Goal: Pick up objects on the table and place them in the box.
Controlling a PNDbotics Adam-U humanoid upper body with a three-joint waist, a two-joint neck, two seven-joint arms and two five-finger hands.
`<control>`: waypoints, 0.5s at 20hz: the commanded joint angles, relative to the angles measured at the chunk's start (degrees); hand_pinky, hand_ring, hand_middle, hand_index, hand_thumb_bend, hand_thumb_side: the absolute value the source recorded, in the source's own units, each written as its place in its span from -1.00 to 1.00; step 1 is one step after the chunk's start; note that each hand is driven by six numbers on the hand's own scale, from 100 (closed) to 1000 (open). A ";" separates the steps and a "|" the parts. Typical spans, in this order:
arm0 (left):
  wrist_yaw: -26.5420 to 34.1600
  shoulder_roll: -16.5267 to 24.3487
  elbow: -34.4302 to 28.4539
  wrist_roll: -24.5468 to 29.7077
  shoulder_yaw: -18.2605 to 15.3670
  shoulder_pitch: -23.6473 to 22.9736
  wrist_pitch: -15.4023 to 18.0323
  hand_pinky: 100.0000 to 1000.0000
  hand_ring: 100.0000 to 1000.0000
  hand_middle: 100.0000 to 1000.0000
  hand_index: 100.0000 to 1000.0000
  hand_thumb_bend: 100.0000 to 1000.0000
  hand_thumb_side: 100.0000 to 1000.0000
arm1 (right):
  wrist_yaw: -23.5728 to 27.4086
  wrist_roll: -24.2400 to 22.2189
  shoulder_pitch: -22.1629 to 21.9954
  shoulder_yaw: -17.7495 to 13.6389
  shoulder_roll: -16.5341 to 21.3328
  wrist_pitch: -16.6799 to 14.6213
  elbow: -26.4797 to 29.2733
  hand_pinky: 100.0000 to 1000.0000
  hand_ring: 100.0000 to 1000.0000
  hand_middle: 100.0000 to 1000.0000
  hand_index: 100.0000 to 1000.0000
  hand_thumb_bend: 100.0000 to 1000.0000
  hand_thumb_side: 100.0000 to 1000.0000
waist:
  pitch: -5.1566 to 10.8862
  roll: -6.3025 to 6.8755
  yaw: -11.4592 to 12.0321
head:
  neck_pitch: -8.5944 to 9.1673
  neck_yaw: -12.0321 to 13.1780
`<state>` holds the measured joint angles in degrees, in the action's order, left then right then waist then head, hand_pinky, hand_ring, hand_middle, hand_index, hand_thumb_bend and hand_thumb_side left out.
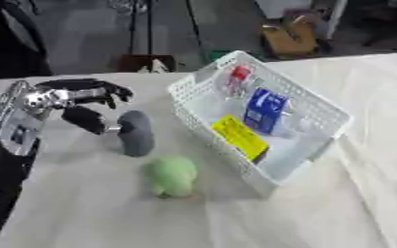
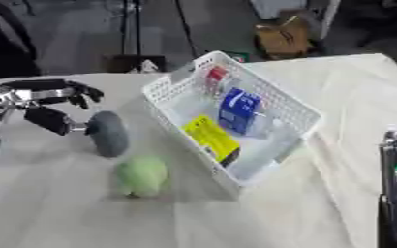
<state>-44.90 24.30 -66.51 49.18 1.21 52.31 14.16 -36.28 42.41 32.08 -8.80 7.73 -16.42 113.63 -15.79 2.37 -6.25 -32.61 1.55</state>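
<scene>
Green rounded obj (image 1: 171,175) sits nearest on the cloth-covered desk (image 1: 92,213), just beside the white basket (image 1: 313,109), w/ a grey upright obj (image 1: 136,132) behind it; both not yet boxed, while the basket already holds a yellow pack (image 1: 239,136), blue carton (image 1: 265,109) & something red (image 1: 239,73). Left hand (image 1: 82,99) comes in from the left, fingers curled over above, thumb at the grey obj's side, probably lining up a grasp; contact unclear. Right hand: only dark hardware at the right edge, fingers can't tell.

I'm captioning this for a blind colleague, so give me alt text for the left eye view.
The robot's left hand reaches from the left, fingers curled above a dark grey upright oblong object on a white cloth-covered table. A soft green rounded object lies nearer; to the right, a white plastic mesh basket holds a blue carton, a yellow packet and a red-topped item.
</scene>
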 commanded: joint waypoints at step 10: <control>0.29 1.03 -0.21 2.79 -0.84 0.69 3.19 0.70 0.56 0.71 0.98 -0.26 0.19 | 0.11 0.13 0.84 -0.10 1.07 -0.09 0.96 0.53 0.37 0.09 0.55 -1.00 0.90 | 0.87 0.06 -0.08 | 0.95 -0.33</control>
<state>-44.87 24.28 -66.16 49.05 1.16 52.24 14.28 -36.28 42.48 32.08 -8.80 7.73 -16.48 113.63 -15.90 2.50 -6.31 -32.18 1.39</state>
